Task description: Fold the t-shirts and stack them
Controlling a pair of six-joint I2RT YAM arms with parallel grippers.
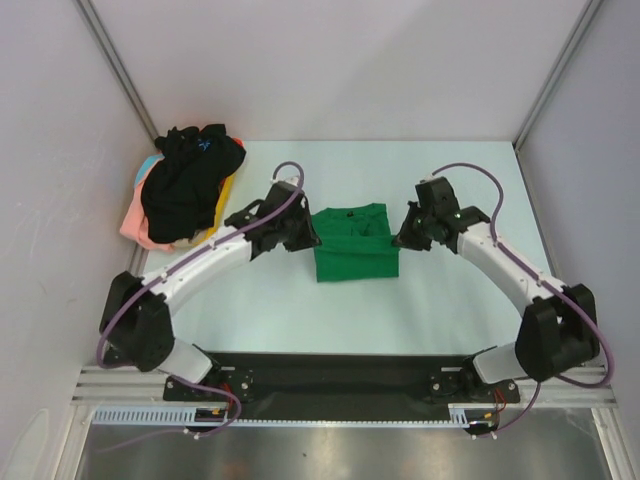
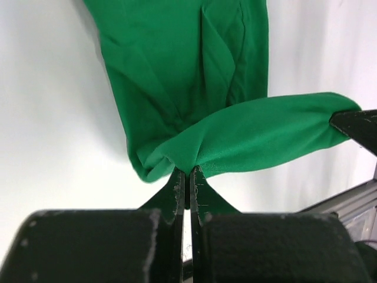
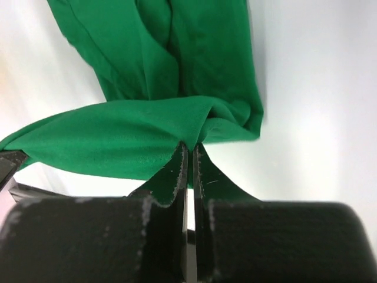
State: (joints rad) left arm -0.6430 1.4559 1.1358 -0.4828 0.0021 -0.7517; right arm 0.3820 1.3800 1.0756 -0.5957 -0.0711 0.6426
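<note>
My left hand [image 2: 187,175] is clamped tight on one side of the green t-shirt [image 1: 355,245], and my right hand [image 3: 189,147] on the other, with a band of cloth raised between them. The rest lies mid-counter [image 1: 300,310]. The black t-shirt [image 1: 188,185] tops a heap (pink and orange beneath) at the far left corner.

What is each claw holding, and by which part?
Both hold the green shirt: the left claw pinches its left edge, the right claw its right edge, with a fold stretched between them.
</note>
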